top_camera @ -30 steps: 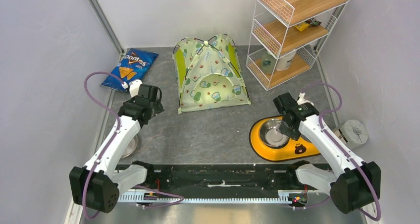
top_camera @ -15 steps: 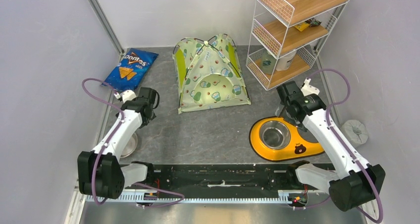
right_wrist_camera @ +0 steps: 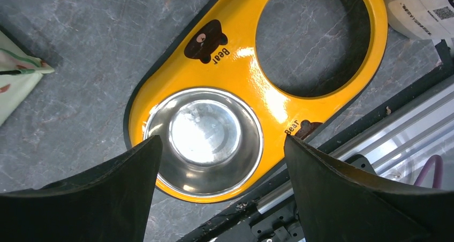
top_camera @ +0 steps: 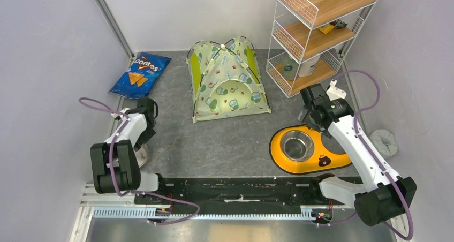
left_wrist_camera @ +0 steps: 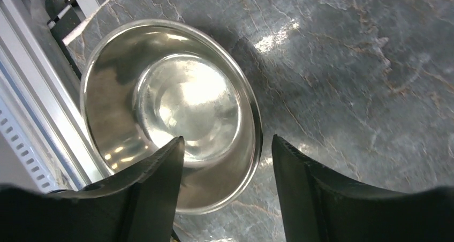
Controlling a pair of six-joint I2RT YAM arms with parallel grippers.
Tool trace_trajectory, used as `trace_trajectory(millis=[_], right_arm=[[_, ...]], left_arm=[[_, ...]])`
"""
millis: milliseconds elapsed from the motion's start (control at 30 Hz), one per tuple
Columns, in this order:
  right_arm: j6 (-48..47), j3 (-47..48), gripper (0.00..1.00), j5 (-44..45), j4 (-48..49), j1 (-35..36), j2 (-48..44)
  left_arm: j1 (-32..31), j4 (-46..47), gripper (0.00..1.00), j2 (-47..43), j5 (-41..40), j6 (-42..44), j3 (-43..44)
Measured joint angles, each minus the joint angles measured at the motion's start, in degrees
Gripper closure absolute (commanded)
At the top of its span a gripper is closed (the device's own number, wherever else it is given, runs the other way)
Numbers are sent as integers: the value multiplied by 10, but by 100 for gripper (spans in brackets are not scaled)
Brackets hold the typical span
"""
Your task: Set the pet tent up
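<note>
Left end effector [left_wrist_camera: 227,145] over a steel bowl [left_wrist_camera: 112,108], right end effector [right_wrist_camera: 222,145] over a yellow feeder [right_wrist_camera: 316,113] — both spread, empty — the pet tent [top_camera: 227,84] well ahead between them: light, floppy fabric I'd judge, best pinched at a pole.

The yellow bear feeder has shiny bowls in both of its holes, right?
No. The yellow feeder has a shiny bowl in only one of its holes; the other hole is empty. The right wrist view shows it.
</note>
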Motion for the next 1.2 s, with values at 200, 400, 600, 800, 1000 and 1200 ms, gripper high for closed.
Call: trace_trajectory(millis=[200, 400, 600, 800, 1000, 1200], right_arm=[[-4, 22, 10, 5, 3, -7, 0], [-8, 37, 11, 6, 14, -11, 4], [-22, 57, 10, -2, 27, -11, 20], [-35, 86, 11, -26, 30, -11, 32], [-44, 123, 10, -43, 26, -11, 54], [-56, 202, 10, -38, 4, -13, 63]], left_arm=[[46, 36, 81, 54, 33, 8, -1], [57, 54, 98, 60, 50, 34, 0], [42, 50, 98, 2, 57, 65, 15], [-97, 29, 98, -85, 54, 84, 68], [-335, -4, 98, -127, 57, 75, 96], [-551, 23, 98, -125, 56, 107, 102]])
